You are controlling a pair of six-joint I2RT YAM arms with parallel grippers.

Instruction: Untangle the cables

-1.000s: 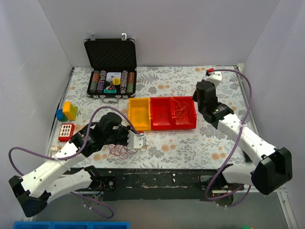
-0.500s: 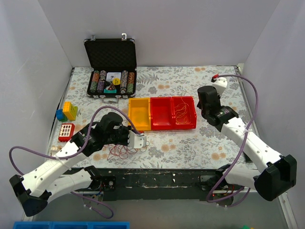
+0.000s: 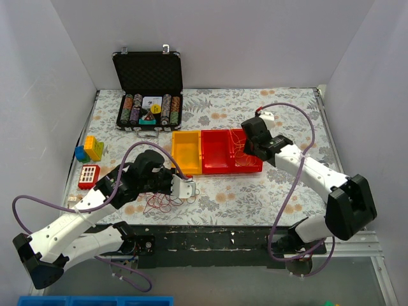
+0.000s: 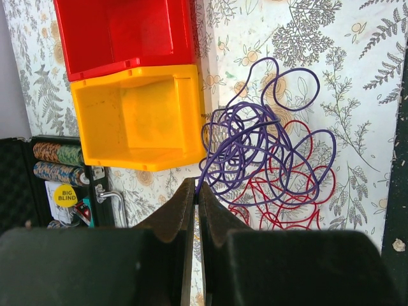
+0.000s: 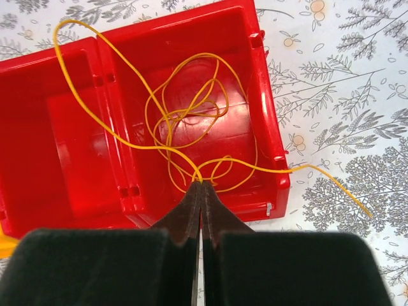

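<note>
Two pincers are both gripping thin cable right now. Your left gripper [image 4: 196, 188] is hovering low over the near-left part of the floral table [image 3: 255, 191]. Its fingers are pressing together on a strand of the purple cable [image 4: 248, 146], which is running from the fingertips into a loose knot of loops. That purple knot is lying on the table just beside the yellow bin [image 4: 143, 115]. It is lying partly on top of the red cable [image 4: 280, 204], whose loops are spreading out beneath it toward the table's near edge. The two are overlapping, and you cannot tell from these views how far they are interlocking.

Your right gripper [image 5: 201, 188] is reaching over the near wall of the right-hand red bin [image 5: 271, 137], its fingers pinching the yellow cable [image 5: 191, 115] tightly between them. Most of that yellow cable is coiling inside this bin. One long strand is arching over the dividing walls into the neighbouring red bin [image 5: 57, 159], and another end is trailing out past the bin's corner onto the table.

From overhead, you are seeing the three bins sitting in a row mid-table, with the yellow one on the left. Behind them a black case [image 3: 148, 73] is standing with its lid up and poker chips in rows. Some coloured toy blocks [image 3: 92, 148] are lying near the left edge.
</note>
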